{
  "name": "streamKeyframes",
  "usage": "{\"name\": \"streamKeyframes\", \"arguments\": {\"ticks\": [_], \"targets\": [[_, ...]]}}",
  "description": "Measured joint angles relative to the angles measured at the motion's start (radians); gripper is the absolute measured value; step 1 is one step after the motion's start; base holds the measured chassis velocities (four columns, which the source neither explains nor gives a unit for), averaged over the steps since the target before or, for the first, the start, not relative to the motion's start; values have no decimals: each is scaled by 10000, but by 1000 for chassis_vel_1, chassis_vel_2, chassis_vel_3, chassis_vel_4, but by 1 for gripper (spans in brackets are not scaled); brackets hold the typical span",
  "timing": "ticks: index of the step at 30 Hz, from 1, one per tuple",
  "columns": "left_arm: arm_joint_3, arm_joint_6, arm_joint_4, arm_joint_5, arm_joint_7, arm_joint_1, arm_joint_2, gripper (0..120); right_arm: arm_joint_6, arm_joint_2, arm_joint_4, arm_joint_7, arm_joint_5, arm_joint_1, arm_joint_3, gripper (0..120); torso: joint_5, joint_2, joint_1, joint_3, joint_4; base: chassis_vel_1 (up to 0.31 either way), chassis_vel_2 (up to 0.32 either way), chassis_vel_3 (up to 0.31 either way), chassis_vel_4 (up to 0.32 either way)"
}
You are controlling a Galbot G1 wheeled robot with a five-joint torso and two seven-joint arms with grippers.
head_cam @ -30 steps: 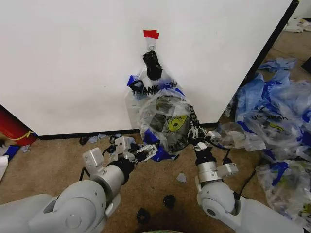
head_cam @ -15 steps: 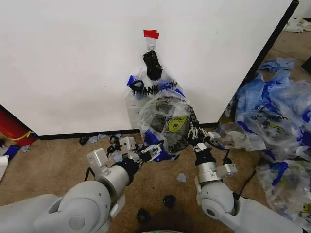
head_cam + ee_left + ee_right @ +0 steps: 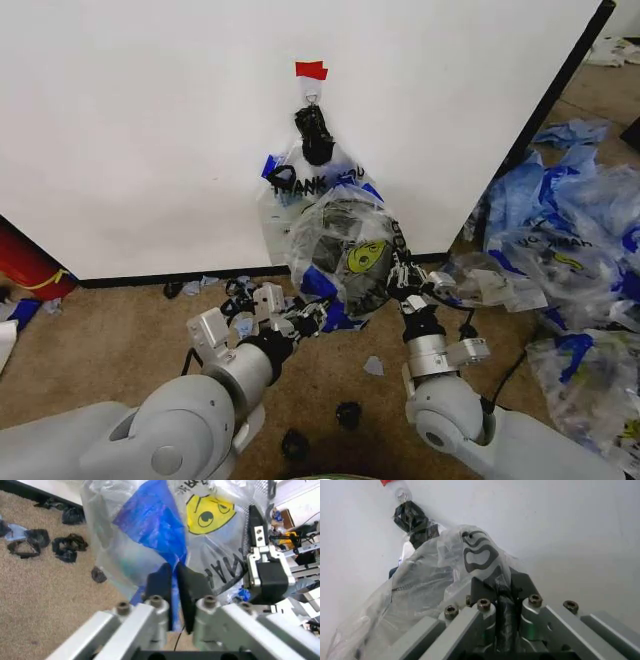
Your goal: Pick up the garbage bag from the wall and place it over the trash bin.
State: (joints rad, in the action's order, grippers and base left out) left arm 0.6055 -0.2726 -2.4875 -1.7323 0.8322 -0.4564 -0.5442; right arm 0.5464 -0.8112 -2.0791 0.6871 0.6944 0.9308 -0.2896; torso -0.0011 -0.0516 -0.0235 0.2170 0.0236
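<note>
L gripper (image 3: 172,578) + R gripper (image 3: 503,580) pinching garbage bag (image 3: 345,250), arms fwd

The left gripper (image 3: 172,587) has its dark jaws pinched on a blue fold of the bag (image 3: 150,528), whose yellow smiley (image 3: 209,510) and black lettering face the camera. The right gripper (image 3: 267,573) is pinching the bag's right edge. Black scraps (image 3: 62,545) lie on the carpet (image 3: 45,603) beside the bag.

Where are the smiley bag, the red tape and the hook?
garbage bag (image 3: 362,256): head view, on its yellow smiley face.
red tape strip (image 3: 311,70): head view, its middle.
hook (image 3: 312,96): head view, below the tape.
</note>
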Motion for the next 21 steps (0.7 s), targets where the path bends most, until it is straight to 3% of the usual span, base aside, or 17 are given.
{"name": "streamKeyframes", "arguments": {"ticks": [8,21], "targets": [[2,-32,-28,33,0,0,228,0,0,-2,-21,9,0,30,29,1,0,0,0,0,1,0,0,0,0],[-28,75,-119,313,189,-215,1621,0,5,-74,-484,89,423,64,235,1,-1,0,0,0,0,0,0,0,0]]}}
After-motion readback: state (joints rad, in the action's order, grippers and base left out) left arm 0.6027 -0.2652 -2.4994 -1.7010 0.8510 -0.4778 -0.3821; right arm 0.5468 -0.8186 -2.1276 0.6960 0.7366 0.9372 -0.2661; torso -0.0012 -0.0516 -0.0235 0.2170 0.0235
